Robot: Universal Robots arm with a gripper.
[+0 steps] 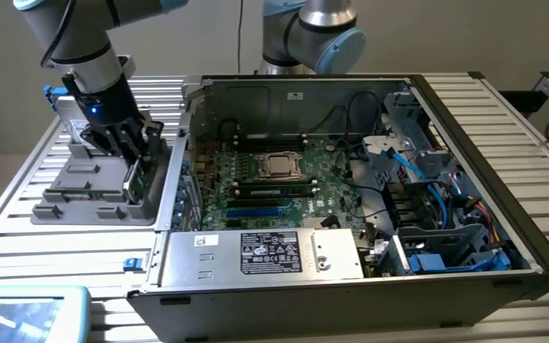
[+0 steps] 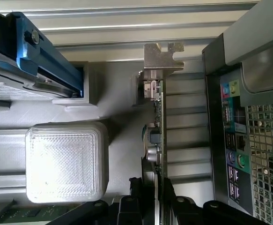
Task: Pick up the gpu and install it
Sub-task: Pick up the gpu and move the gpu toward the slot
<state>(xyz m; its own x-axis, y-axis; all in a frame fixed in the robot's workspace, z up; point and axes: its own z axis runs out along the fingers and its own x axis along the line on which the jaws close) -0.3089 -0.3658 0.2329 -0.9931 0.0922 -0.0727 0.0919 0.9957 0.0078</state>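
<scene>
Pinching the gpu (image 2: 156, 117) from both faces, fingers (image 2: 135, 199) grip the upright card. Card stands in grey holder tray (image 1: 74, 189) on slatted tabletop (image 1: 8, 236), just beside open computer case (image 1: 465, 143). Arm (image 1: 83, 43) points gripper (image 1: 134, 161) straight down over the tray.

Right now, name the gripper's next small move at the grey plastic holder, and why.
Probably a short straight lift: the gripper looks closed on the green, silver-bracketed gpu card, which stands on edge in the grey plastic holder.
</scene>
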